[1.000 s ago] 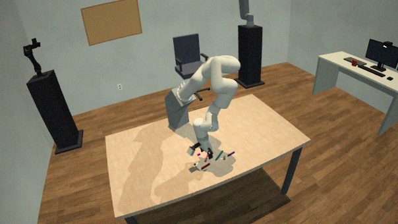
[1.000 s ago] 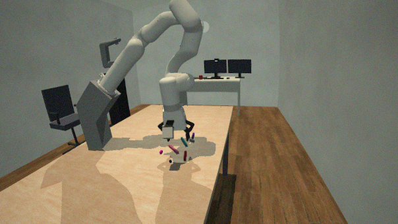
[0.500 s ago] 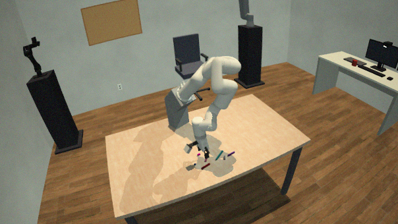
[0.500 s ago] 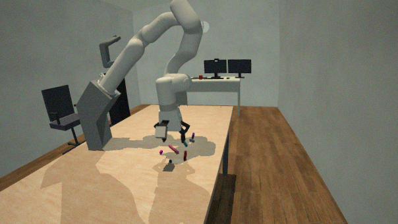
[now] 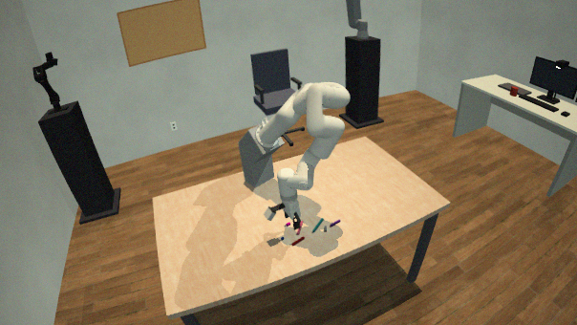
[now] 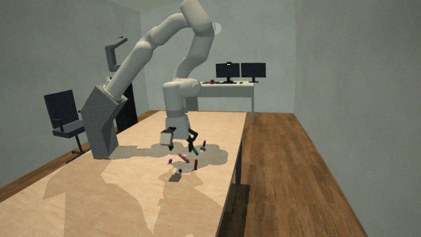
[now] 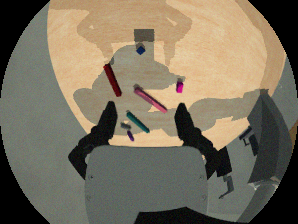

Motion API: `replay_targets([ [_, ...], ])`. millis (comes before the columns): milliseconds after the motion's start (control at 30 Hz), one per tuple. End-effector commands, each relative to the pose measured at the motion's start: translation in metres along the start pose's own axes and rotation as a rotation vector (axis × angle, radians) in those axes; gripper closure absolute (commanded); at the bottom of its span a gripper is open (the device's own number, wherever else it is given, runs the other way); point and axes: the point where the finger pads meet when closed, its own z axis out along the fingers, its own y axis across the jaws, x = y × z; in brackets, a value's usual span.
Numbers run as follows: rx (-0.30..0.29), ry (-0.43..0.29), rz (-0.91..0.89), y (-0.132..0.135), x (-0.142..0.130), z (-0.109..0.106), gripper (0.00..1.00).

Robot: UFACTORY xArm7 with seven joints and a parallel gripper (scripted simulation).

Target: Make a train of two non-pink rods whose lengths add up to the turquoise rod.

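Your jaws stand wide open, empty; the red rod (image 5: 298, 241) (image 6: 196, 164) (image 7: 112, 80) and grey rod (image 5: 325, 228) (image 6: 203, 148) (image 7: 125, 126) lie apart, train still unbuilt.

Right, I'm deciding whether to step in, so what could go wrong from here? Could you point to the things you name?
The grey rod (image 5: 325, 228) (image 6: 203, 148) (image 7: 126, 126) lies close to the turquoise rod (image 5: 318, 226) (image 6: 195, 150) (image 7: 138, 122) and purple rod (image 5: 335, 223) (image 6: 204, 143) (image 7: 130, 135), so the open jaws might knock one. The pink rod (image 5: 299, 230) (image 6: 183, 157) (image 7: 150, 99) lies near the red rod (image 5: 298, 241) (image 6: 196, 164) (image 7: 112, 80), so a train built there could crowd it.
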Motion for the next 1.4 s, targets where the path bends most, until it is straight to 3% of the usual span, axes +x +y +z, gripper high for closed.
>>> replay_targets([
  [0,0.002,0.002,0.002,-0.001,0.001,0.000,0.00],
  [1367,-0.005,0.039,0.048,0.010,0.009,-0.002,0.00],
])
